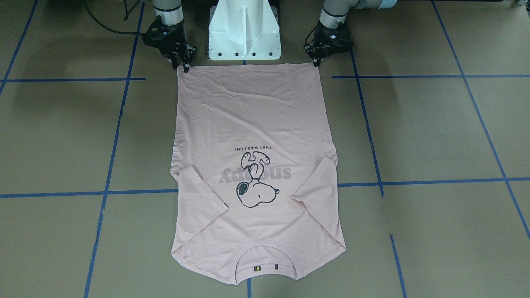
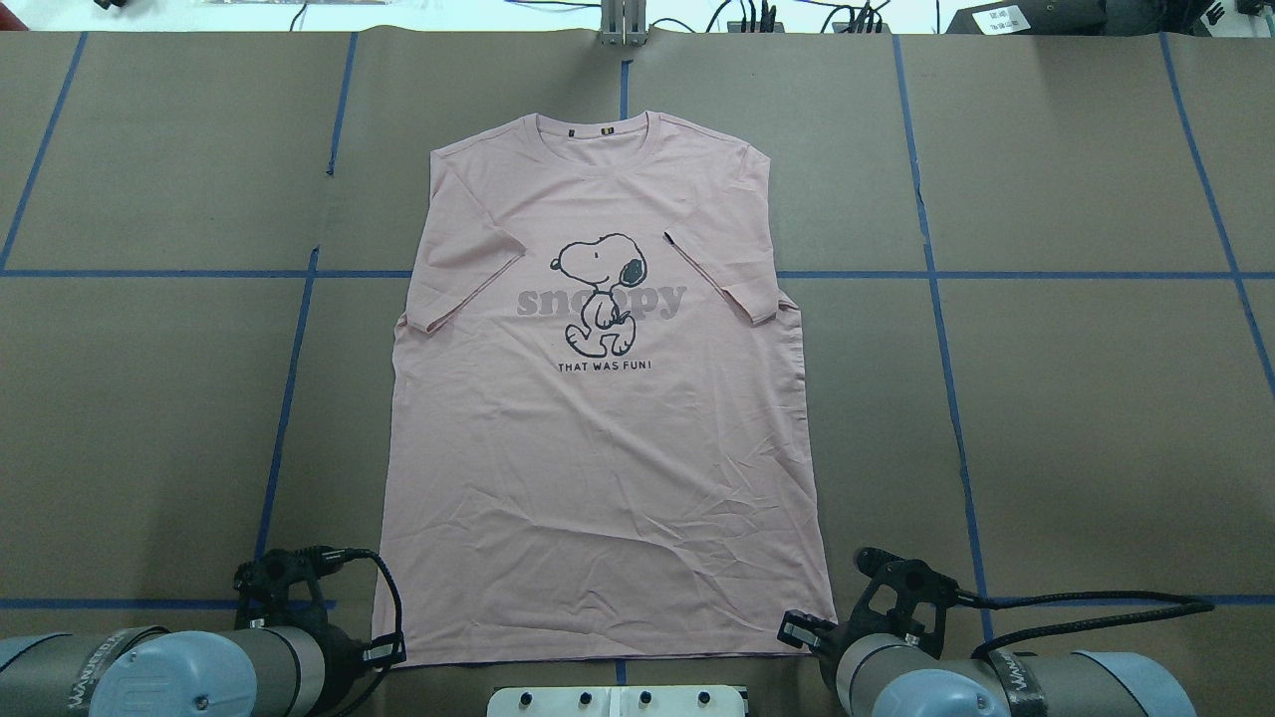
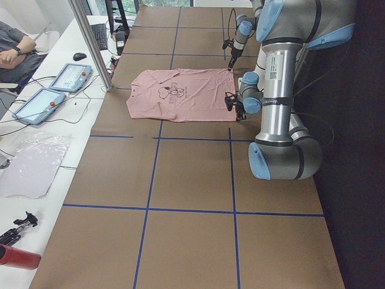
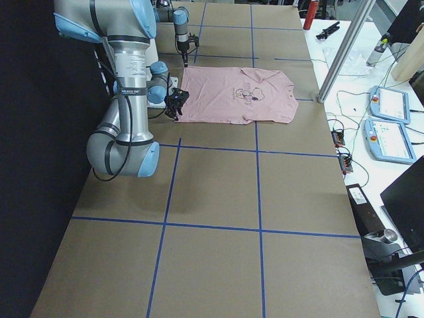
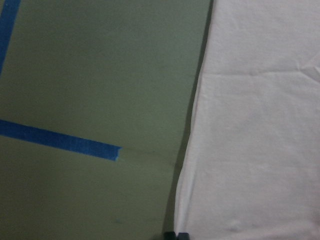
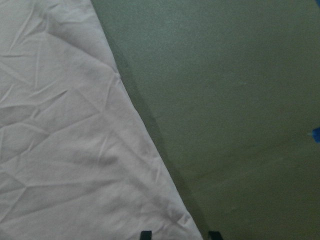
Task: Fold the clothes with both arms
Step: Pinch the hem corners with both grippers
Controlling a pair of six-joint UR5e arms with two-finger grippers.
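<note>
Pink Snoopy T-shirt (image 1: pixel 252 111) is lying flat; left gripper (image 1: pixel 317 63) is pinching one hem corner, right gripper (image 1: pixel 183 66) is straddling the other, jaws parted.

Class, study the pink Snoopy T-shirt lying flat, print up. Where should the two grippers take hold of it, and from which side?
Probably grip the T-shirt at its two hem corners, coming from above on the robot's side. The hem lies straight and nearest the robot, and the left gripper and right gripper sit at those corners.
</note>
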